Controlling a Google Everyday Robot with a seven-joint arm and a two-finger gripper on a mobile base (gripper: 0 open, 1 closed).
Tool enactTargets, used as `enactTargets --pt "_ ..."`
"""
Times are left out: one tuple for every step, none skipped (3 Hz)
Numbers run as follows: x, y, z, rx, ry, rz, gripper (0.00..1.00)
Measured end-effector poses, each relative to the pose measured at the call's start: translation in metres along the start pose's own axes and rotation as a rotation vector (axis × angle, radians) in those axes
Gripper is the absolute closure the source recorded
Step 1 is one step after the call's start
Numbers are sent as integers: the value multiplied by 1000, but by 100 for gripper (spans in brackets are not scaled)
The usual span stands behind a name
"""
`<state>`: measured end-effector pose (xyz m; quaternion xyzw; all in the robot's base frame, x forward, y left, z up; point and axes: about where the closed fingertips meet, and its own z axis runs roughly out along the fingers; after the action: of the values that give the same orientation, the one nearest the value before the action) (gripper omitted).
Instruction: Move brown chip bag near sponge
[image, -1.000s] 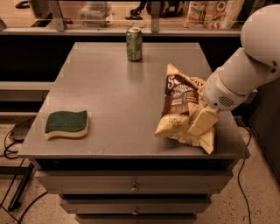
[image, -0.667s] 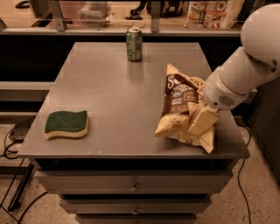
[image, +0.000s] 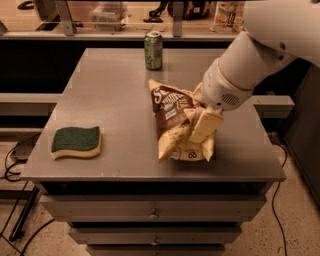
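The brown chip bag (image: 172, 117) stands crumpled on the right half of the grey table (image: 100, 90), dark brown with white lettering and pale yellow edges. My gripper (image: 200, 127) comes in from the upper right and is partly open at the bag's right side, with one pale finger (image: 206, 126) lying across its front. The sponge (image: 76, 141), dark green on top over a pale yellow base, lies flat near the table's front left corner, well to the left of the bag.
A green soda can (image: 153, 50) stands upright at the table's back edge, behind the bag. Drawers (image: 152, 215) sit below the table front. A shelf with several items runs behind. Cables lie on the floor at left.
My gripper and the brown chip bag have moved left together across the table, toward the sponge. The sponge and the can have not moved.
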<state>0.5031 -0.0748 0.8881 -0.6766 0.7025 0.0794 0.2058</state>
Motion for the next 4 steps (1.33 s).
enactTargets --pt "-19 4 0 -3 -28 -54 50" --pt "-37 9 8 -26 -70 -89 73" --pt "-66 19 19 -56 -105 -146 96" --pt "-90 23 35 -94 -144 -184 100"
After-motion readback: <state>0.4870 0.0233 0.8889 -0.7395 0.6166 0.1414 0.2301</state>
